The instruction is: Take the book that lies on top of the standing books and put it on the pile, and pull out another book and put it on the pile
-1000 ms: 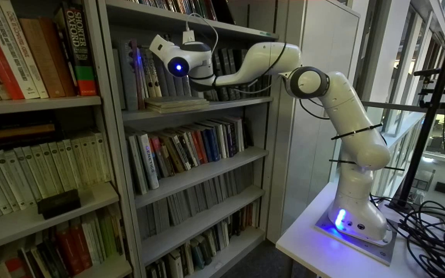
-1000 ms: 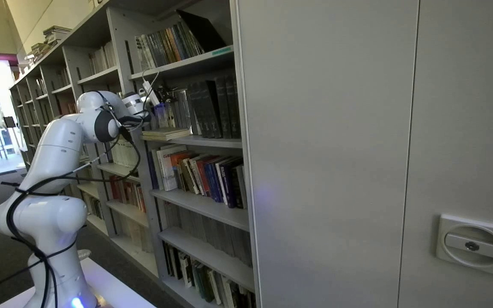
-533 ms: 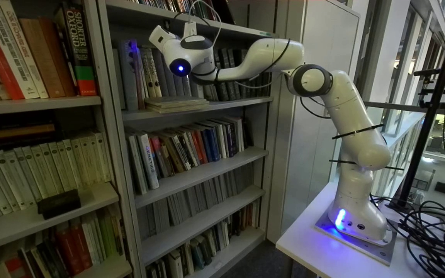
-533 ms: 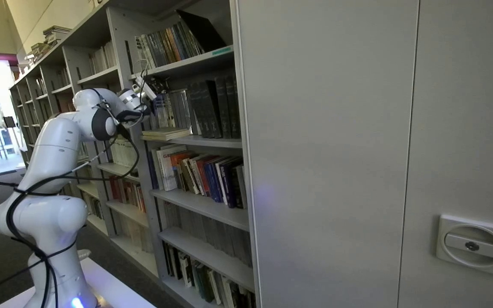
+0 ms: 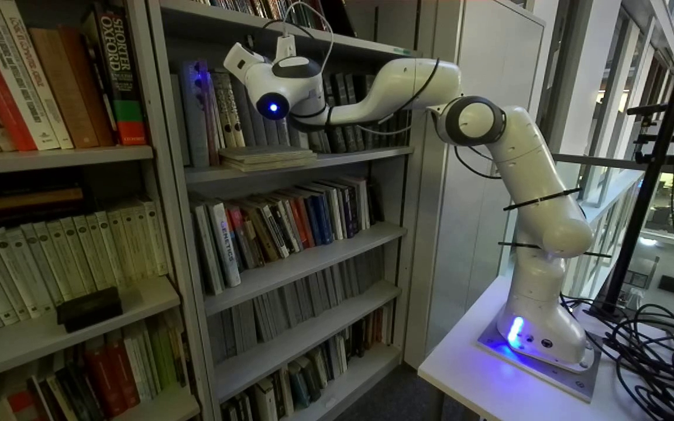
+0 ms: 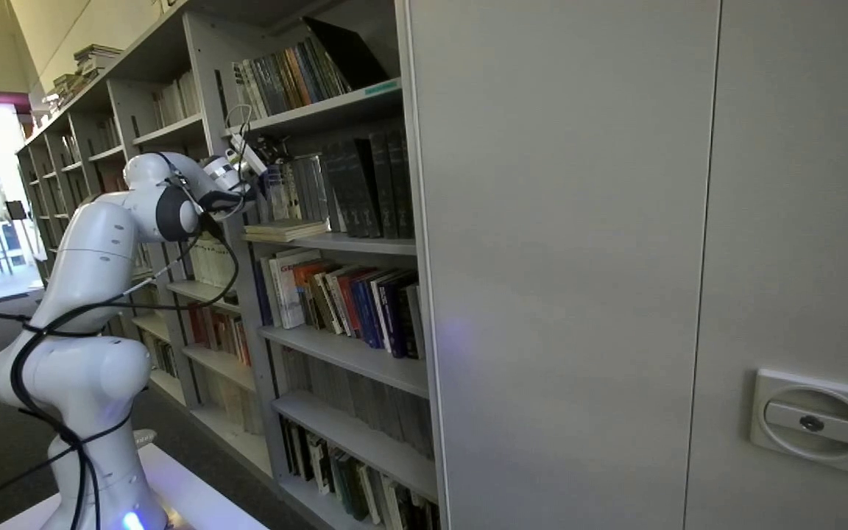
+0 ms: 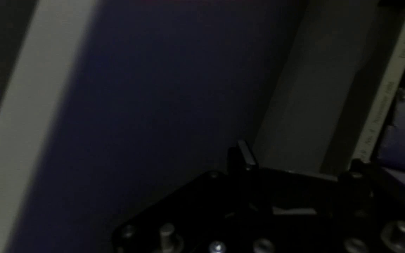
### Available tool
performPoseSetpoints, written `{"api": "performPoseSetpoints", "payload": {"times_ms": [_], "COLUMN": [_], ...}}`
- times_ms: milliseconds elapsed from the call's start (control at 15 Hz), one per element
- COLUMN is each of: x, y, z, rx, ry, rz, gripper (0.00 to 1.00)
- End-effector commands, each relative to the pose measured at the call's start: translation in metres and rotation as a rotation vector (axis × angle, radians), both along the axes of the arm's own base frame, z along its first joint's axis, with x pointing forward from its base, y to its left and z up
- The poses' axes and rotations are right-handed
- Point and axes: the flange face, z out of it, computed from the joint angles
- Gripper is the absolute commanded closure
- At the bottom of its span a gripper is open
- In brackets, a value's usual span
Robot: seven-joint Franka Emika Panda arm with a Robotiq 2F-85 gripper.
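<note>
Wrist (image 5: 296, 88) lifted slightly since earlier | held higher than pile (image 5: 267, 158), elbow (image 5: 469, 124) bent | pincer (image 7: 301, 156) jaws apart

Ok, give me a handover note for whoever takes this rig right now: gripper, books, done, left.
Gripper: open, below the upper shelf; whether it touches anything can't be made out.
Loose book: likely the one with the printed spine in the wrist view; seems to lie over the standing books.
Pile: flat, at the front of their shelf.
Done: no transfer these views confirm.
Left: grasp that book, lay it on the pile, then pull out another and add it.
</note>
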Motion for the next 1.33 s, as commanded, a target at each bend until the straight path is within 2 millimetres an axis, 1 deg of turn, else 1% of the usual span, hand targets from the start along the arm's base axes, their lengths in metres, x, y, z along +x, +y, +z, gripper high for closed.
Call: {"api": "performPoseSetpoints", "payload": {"times_ms": [0,133,200,267,333,533,867,933,1000,1067,1200,1267], "x": [-0.014,-0.016,-0.017,-0.017,-0.018,-0.019,-0.017,-0.015,-0.013,-0.011,-0.006,-0.004], "y": [-0.007,-0.008,-0.008,-0.009,-0.009,-0.011,-0.013,-0.014,-0.015,-0.016,-0.019,-0.022], "z": [-0.004,-0.009,-0.01,-0.009,-0.008,-0.001,0.006,0.006,0.005,0.004,0.004,0.003], "rx": [0.034,0.066,0.081,0.097,0.11,0.14,0.128,0.121,0.113,0.108,0.1,0.098], "ry": [0.161,0.229,0.257,0.279,0.295,0.306,0.283,0.276,0.275,0.274,0.273,0.273], "rz": [0.012,0.0,-0.003,-0.005,-0.006,-0.009,-0.013,-0.021,-0.025,-0.03,-0.042,-0.048], "gripper": [1.0,1.0,0.83,0.72,0.66,0.43,0.06,0.47,0.43,0.43,0.58,0.68]}}
